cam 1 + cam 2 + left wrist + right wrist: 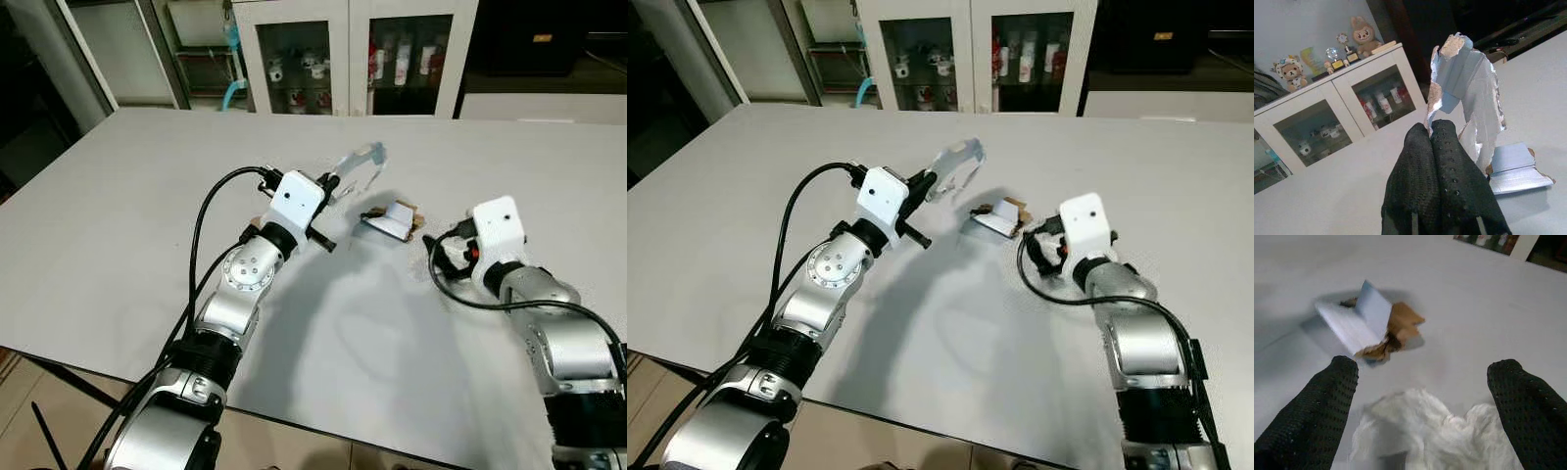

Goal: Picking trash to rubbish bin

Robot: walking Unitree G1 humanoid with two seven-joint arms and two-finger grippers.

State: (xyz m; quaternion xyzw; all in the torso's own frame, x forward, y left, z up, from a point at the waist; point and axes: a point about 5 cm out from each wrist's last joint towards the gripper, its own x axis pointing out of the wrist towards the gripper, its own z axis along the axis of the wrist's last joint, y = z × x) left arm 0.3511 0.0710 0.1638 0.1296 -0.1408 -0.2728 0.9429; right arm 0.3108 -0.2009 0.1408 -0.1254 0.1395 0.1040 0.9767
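My left gripper [331,182] is shut on a torn strip of silvery blue wrapper [359,163], held up above the white table [118,186]; the same wrapper [1469,93] rises from the pinched fingers [1437,161] in the left wrist view. A torn piece of blue-and-brown carton [394,219] lies on the table between the two arms. My right gripper [1422,396] is open, low over the table, with a crumpled white tissue [1440,435] between its fingers and the carton [1369,323] just beyond it.
A white cabinet [353,54] with glass doors stands behind the table's far edge. The table's near edge [294,421] runs just in front of my body, with floor below it.
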